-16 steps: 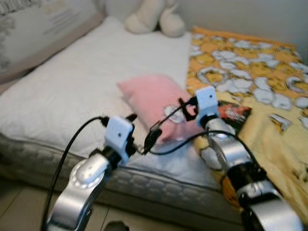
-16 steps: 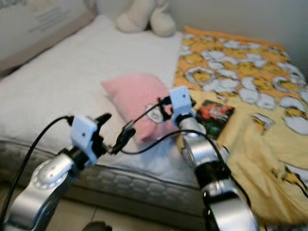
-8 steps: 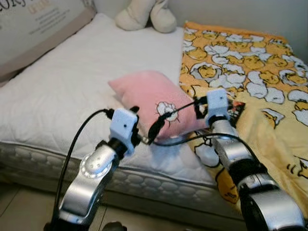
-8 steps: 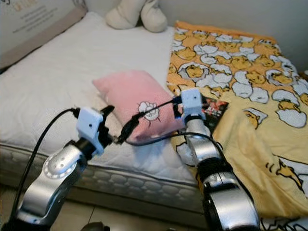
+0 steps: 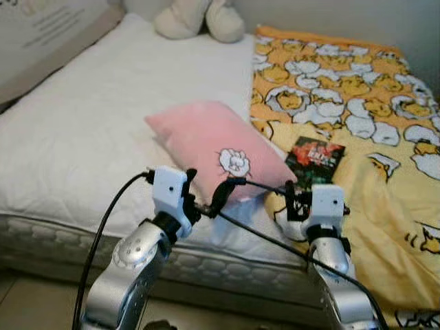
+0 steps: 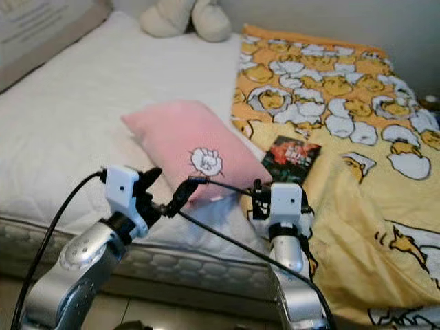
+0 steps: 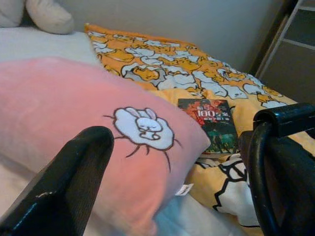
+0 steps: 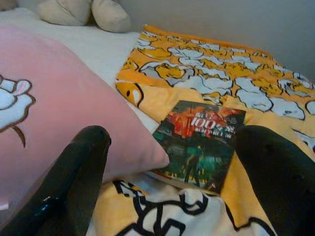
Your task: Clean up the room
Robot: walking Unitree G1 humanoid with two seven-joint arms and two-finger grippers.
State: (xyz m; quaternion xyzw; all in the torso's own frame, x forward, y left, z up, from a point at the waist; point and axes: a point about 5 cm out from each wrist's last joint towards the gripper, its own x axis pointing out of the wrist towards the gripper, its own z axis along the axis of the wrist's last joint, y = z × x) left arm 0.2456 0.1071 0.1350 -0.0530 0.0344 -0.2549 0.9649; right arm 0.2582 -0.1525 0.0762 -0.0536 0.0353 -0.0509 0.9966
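Bedroom, robot standing at the edge of the bed point(image 5: 82, 130): white mattress on the left half, yellow duck-print blanket point(image 5: 357, 103) over the right half, cream plush toy point(image 5: 199, 17) up at 12 o'clock by the wall

Cleanup looks barely started, judging by what's loose:
- pink pillow point(image 5: 213, 148) with a rabbit patch lies skewed mid-bed, its near corner overlapping the blanket edge
- book point(image 5: 315, 157) with a dark red/green cover lies flat on the blanket, at 3 o'clock of the pillow, just beside its corner, possibly tucked a bit under it
- blanket is rumpled and hangs off the near side of the bed
- plush toy up by the wall, can't say if that's its home

Claws:
- left claw point(image 7: 162, 191) raised over the near bed edge, fingers spread, nothing between them, aimed at the pillow's near side
- right claw point(image 8: 172, 182) at 3 o'clock of the left one, also spread wide and empty, book framed right between its fingers but not touched

My read: approach phase. Nothing grasped yet. Likely first pick is the book (right) or the pillow (left). Left to do: remove the book, square the pillow, straighten the blanket
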